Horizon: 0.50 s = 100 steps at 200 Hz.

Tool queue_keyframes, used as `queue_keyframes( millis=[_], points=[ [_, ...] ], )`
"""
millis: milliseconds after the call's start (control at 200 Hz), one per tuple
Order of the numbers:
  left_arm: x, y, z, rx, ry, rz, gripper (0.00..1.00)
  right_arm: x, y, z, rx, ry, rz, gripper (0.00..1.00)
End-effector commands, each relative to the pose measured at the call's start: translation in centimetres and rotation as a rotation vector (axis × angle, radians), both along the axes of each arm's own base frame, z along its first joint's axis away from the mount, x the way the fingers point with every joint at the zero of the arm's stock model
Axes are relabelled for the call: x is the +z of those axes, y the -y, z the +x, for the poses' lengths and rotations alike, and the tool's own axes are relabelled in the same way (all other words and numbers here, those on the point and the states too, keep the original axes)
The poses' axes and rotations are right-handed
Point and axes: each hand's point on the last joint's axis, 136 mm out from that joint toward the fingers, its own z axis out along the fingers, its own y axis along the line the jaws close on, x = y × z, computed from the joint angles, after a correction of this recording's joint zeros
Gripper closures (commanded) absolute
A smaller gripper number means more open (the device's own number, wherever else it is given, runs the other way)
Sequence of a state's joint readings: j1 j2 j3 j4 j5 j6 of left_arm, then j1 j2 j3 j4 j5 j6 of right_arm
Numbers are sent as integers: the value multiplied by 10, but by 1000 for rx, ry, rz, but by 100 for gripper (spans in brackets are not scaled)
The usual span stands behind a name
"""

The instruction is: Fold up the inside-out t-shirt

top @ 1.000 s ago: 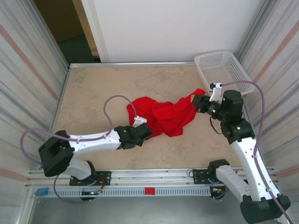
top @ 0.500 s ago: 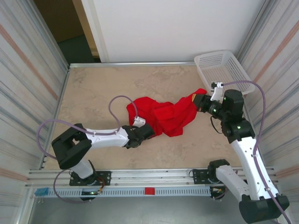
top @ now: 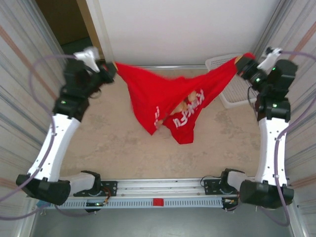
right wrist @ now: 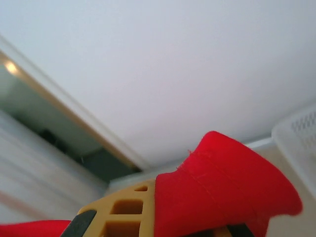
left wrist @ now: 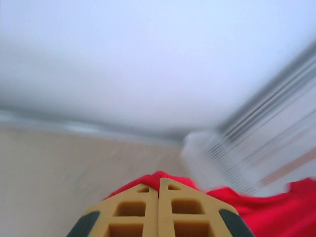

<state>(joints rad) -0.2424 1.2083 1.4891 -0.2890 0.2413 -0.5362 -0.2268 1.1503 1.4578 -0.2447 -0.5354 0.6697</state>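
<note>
Two striped side walls point(top: 24, 54) and a white back wall point(top: 187, 29) box in my tan table point(top: 98, 138). Over it the red inside-out t-shirt point(top: 168, 98), with white letters on it, hangs in the air, stretched wide between both arms. A white basket point(top: 237, 96) sits far right. My left gripper point(top: 109, 69) and right gripper point(top: 240, 61) each pinch a top corner tight.

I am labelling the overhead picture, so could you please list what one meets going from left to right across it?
From the left: left claw → red t-shirt, hanging stretched in the air → right claw. The white basket overlaps the shirt and the right claw, so I leave it out.
</note>
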Motion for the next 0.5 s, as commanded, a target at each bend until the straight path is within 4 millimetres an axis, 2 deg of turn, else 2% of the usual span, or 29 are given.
queue_keyframes(
  millis=[0,100,225,356,456,496],
  points=[
    [67,26,-30,-243,105,-100,100,78,12,-16,16,189,119,100],
    [109,15,-32,-213,198,-115,100,112,27,-26,-9,271,155,100],
    [148,3,-38,-184,285,-147,100,145,35,-42,-18,353,168,100],
    [187,0,-56,-194,372,-188,100,176,23,-66,35,445,160,100],
    [220,-6,-81,-204,478,-248,100,203,8,-92,104,528,188,100],
    [226,-9,-86,-189,493,-270,100,212,2,-101,125,561,181,100]
  ],
)
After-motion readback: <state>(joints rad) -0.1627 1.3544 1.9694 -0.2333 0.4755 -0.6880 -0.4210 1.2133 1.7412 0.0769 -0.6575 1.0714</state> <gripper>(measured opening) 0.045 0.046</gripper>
